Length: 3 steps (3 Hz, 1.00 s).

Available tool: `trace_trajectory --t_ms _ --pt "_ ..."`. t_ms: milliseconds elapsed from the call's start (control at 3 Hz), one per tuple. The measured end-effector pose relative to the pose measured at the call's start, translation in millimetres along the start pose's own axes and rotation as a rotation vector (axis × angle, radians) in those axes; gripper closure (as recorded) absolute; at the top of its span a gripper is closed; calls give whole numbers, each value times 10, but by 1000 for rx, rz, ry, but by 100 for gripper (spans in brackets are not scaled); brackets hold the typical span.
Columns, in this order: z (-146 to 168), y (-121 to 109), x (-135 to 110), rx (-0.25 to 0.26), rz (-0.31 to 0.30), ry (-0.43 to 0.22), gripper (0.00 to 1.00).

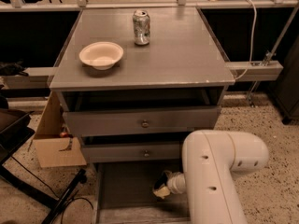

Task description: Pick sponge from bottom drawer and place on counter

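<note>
Grey bottom drawer (124, 185) holds claw (162, 185) at sponge (160, 193), grip unclear; can (141, 27) label unreadable.

The white arm (212, 181) hides part of the gripper (162, 186), low over the bottom drawer (124, 185), and the drawer's floor right of it; the drawer's front is cropped.

Bowl (101, 55) front-left of can (141, 27) on counter (187, 55); tool (160, 188) inside bottom drawer (122, 185), right side, below upper drawers (107, 121).
</note>
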State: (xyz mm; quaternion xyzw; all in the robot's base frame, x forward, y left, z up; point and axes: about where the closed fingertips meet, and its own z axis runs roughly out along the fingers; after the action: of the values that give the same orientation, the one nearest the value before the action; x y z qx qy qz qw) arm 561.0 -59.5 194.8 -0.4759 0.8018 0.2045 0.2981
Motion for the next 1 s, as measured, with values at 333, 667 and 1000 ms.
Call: trace_trajectory --t_ms 333,667,1000 --pt "-787 29 -142 -48 -62 -84 100" --pt "-1817 15 -187 -69 -112 -170 100" --pt "-2530 -53 -312 -42 -133 -178 100"
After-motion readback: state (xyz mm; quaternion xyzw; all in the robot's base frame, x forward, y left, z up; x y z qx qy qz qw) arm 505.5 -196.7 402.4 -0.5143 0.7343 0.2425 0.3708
